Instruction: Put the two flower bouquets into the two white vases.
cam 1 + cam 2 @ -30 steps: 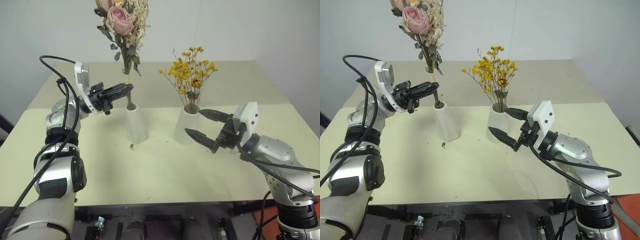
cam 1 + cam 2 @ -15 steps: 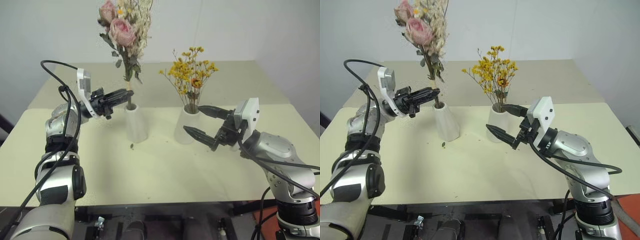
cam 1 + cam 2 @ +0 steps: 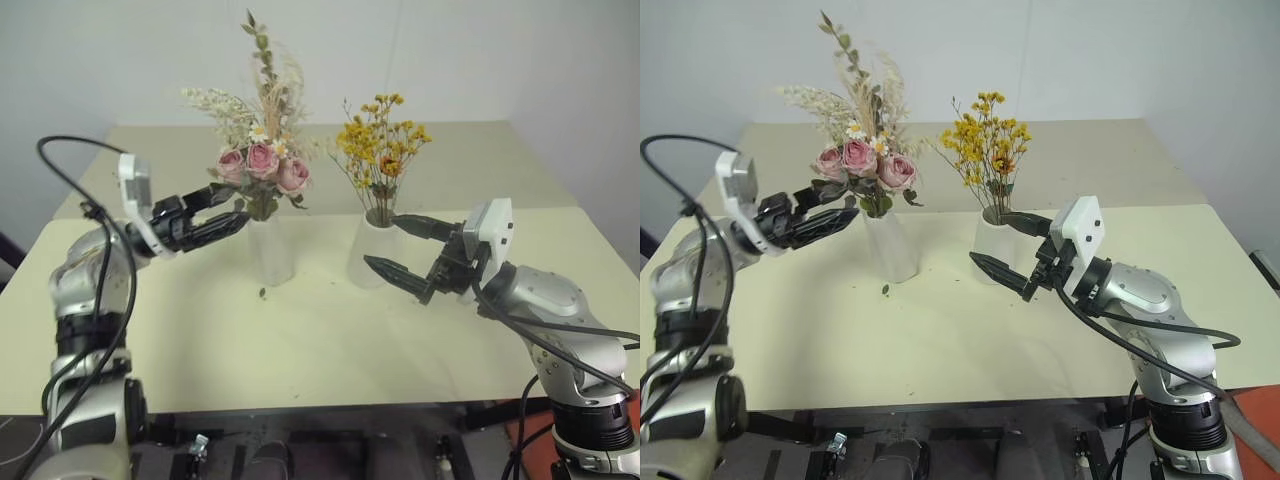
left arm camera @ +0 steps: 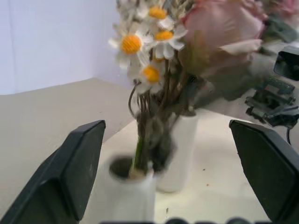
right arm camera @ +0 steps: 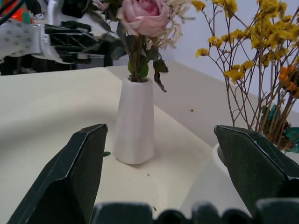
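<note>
We saw the pink rose bouquet standing in the slim white vase on the cream worktop, its blooms sitting low over the mouth and its pale grasses rising above. Our left gripper hung just beside the roses, fingers spread and holding nothing. The yellow spray stood in the stouter white vase, near the slim one and to its right. Our right gripper sat close in front of that vase, its fingers spread wide but not around it, gripping nothing. A small green scrap lay on the worktop by the slim vase's foot.
</note>
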